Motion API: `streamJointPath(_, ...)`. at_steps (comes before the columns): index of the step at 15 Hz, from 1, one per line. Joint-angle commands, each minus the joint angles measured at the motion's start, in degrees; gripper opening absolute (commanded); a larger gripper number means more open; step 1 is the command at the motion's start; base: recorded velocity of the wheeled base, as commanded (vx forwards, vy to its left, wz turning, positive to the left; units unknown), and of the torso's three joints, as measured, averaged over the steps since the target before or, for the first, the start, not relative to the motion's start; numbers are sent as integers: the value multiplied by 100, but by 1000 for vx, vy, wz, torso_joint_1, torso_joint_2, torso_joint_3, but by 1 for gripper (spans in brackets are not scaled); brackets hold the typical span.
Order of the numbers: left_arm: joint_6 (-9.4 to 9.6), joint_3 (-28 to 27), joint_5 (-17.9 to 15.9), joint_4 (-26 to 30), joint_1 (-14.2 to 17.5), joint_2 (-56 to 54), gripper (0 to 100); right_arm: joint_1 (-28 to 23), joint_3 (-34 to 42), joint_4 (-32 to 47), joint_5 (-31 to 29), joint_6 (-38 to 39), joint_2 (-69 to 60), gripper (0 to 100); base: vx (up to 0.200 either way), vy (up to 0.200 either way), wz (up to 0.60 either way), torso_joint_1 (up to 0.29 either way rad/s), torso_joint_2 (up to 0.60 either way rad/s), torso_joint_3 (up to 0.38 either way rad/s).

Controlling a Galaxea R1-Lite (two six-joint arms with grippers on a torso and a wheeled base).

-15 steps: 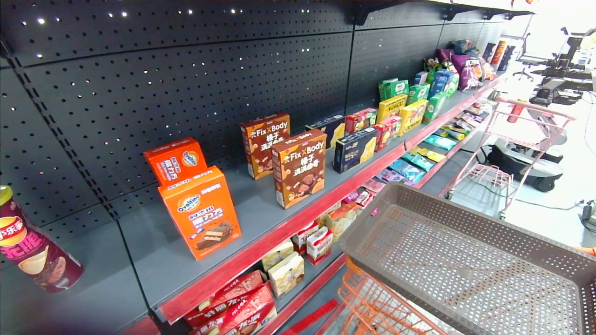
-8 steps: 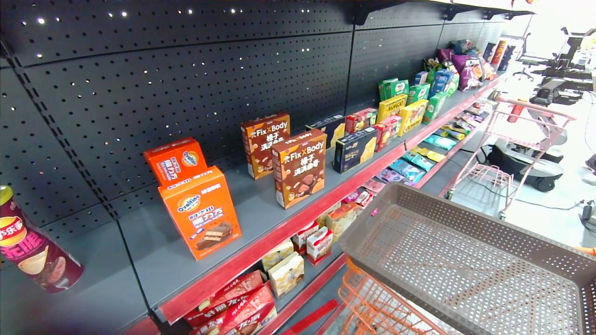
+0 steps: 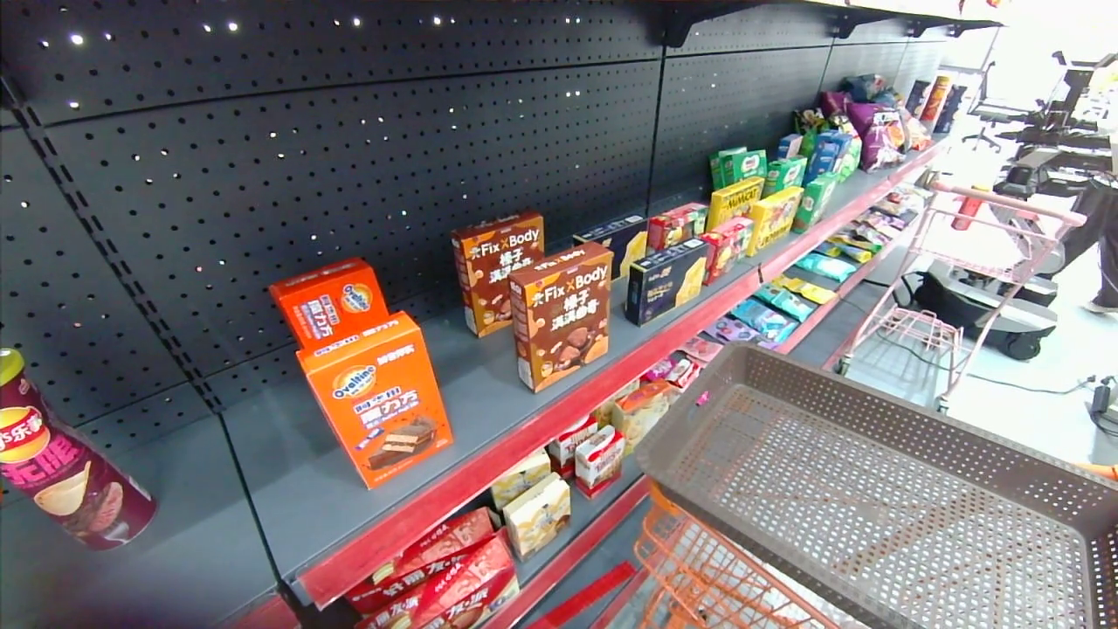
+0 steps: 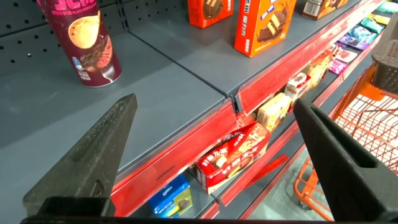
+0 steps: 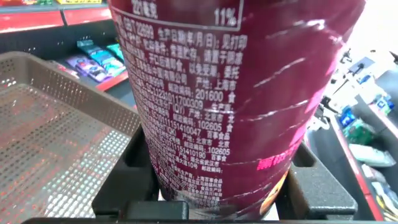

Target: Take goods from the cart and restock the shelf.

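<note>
My right gripper (image 5: 221, 190) is shut on a tall maroon chip can (image 5: 236, 93), held upright beside the cart's grey perforated basket (image 5: 56, 124). The basket (image 3: 856, 498) sits at the lower right of the head view with nothing in it. A matching maroon chip can (image 3: 61, 463) stands at the left end of the grey shelf (image 3: 489, 384). My left gripper (image 4: 214, 102) hangs open above the shelf's red front edge (image 4: 186, 143), with that can (image 4: 84, 40) standing farther back on the shelf.
Two orange boxes (image 3: 376, 397) and two brown boxes (image 3: 559, 314) stand on the shelf, with more goods farther right. Red and white packs (image 3: 445, 568) fill the lower shelf. An orange cart frame (image 3: 699, 568) carries the basket. A pink cart (image 3: 978, 262) stands in the aisle.
</note>
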Motion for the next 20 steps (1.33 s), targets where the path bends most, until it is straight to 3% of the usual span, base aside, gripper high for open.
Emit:
streamJointPath(1,14,2,11,0,0,0,100,-7,-63,197,2,4,-427,0,0,0,0,0,0,0)
streamJointPath(4,-30,2,38,0,0,0,100,28,-36,267,10,4,-550,0,0,0,0,0,0,0)
streamJointPath(6,-179,-6,46,0,0,0,100,28,7,276,19,4,-585,0,0,0,0,0,0,0)
streamJointPath(9,-170,-6,46,0,0,0,100,28,95,276,46,4,-665,0,-200,0,0,7,4,2)
streamJointPath(12,-153,-6,46,0,0,0,100,36,104,276,72,4,-673,0,-200,0,600,6,1,4)
streamJointPath(15,-153,-6,38,0,0,0,100,98,113,284,151,4,-673,0,0,0,600,-4,2,-1)
streamJointPath(20,-153,-6,38,0,0,0,100,107,148,276,169,4,-665,0,0,0,0,0,0,0)
